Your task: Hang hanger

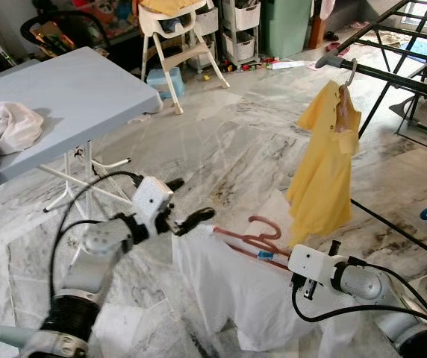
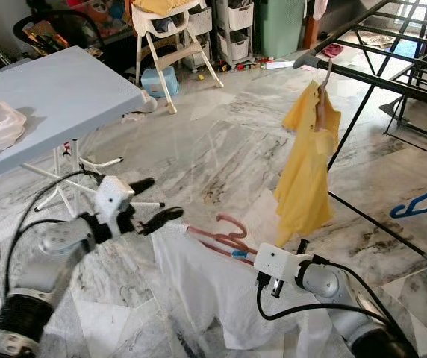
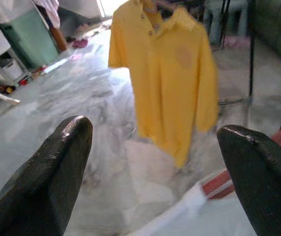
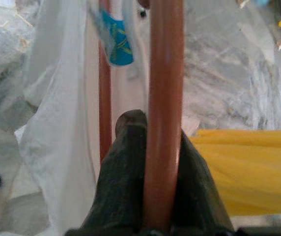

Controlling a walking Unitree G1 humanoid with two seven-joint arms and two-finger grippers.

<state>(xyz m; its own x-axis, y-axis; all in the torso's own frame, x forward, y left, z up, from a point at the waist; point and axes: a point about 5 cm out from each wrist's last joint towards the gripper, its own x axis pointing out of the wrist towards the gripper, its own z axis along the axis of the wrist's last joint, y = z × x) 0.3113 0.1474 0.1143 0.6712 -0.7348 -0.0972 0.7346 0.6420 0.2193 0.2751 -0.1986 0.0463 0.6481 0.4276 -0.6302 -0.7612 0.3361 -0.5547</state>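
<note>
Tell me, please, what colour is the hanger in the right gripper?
The hanger is reddish-brown, clearest in the right wrist view.

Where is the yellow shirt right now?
In the left eye view, the yellow shirt hangs on the black drying rack to the robot's right, just beyond the reddish hanger held by the right pincer.

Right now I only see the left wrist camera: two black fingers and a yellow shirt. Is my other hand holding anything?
Observer: Yes. The right hand is shut on a reddish hanger, with a white shirt draped on it.
Operator: Where does the yellow shirt hang?
Observer: The yellow shirt hangs from a dark drying rack ahead, on your right.
Operator: What is my left hand doing?
Observer: The left hand is open at the white shirt's left edge, gripping nothing.
Operator: Anything else to hang?
Observer: A blue hanger lies on the floor under the rack.
</note>
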